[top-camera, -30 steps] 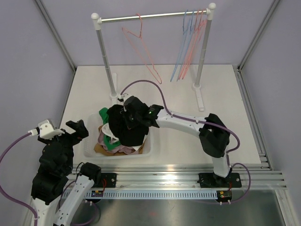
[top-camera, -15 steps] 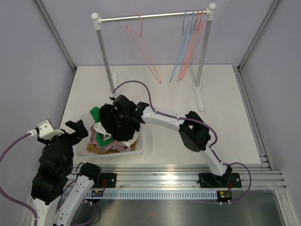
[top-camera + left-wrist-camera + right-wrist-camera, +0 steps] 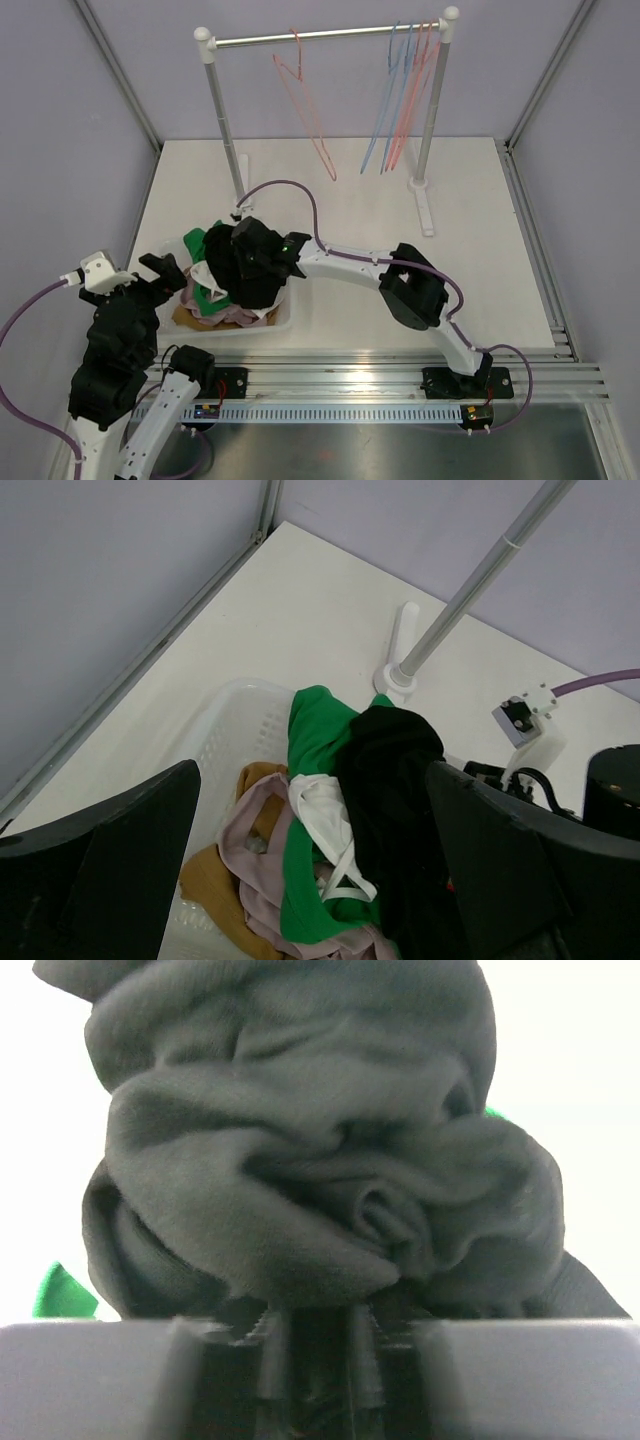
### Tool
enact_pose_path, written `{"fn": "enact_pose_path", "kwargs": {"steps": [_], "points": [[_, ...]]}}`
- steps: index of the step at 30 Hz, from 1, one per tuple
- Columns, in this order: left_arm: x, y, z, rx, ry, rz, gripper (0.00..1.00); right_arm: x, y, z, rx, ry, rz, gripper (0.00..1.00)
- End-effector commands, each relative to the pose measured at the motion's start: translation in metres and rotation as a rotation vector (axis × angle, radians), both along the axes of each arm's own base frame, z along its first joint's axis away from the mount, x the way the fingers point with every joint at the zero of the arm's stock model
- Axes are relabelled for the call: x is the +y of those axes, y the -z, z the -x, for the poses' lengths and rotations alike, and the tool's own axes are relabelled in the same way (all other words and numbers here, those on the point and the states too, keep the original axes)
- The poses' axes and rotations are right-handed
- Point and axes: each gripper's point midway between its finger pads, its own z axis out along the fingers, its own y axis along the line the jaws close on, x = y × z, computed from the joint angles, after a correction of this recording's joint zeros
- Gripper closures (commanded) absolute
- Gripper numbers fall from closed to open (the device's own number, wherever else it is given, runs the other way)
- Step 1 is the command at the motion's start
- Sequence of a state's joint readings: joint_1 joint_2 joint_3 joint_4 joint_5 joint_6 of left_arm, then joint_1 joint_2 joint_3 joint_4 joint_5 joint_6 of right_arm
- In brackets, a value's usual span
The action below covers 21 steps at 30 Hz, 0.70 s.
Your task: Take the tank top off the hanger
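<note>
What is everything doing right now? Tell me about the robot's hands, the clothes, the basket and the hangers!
right gripper, opening to let go of the black tank top.
left gripper, open, holding nothing, near the basket.
black tank top, bunched up, on no hanger, atop the basket's pile.
basket, heaped with clothes.
pink hanger, bare, hanging tilted on the rail.
hanger bunch, bare, hanging at the rail's right end.
</note>
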<state>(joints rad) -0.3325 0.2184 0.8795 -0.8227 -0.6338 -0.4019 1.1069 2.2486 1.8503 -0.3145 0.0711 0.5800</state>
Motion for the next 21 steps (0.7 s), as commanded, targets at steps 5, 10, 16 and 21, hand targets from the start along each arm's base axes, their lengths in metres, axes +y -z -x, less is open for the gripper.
{"fn": "enact_pose_path", "kwargs": {"steps": [5, 10, 16, 21], "points": [[0.016, -0.008, 0.001, -0.016, -0.115, 0.016, 0.01, -0.064, -0.077, 0.018, -0.097, 0.038, 0.071, 0.34], [0.017, -0.005, 0.0, 0.004, -0.123, 0.008, 0.01, -0.08, -0.131, 0.02, -0.167, 0.037, 0.018, 0.22], [0.014, -0.003, -0.003, 0.067, -0.11, -0.007, 0.01, -0.126, -0.185, 0.024, -0.281, 0.069, -0.001, 0.01], [0.007, -0.014, 0.001, 0.159, -0.05, -0.04, 0.01, -0.214, -0.238, 0.019, -0.472, 0.253, 0.008, 0.01]]}}
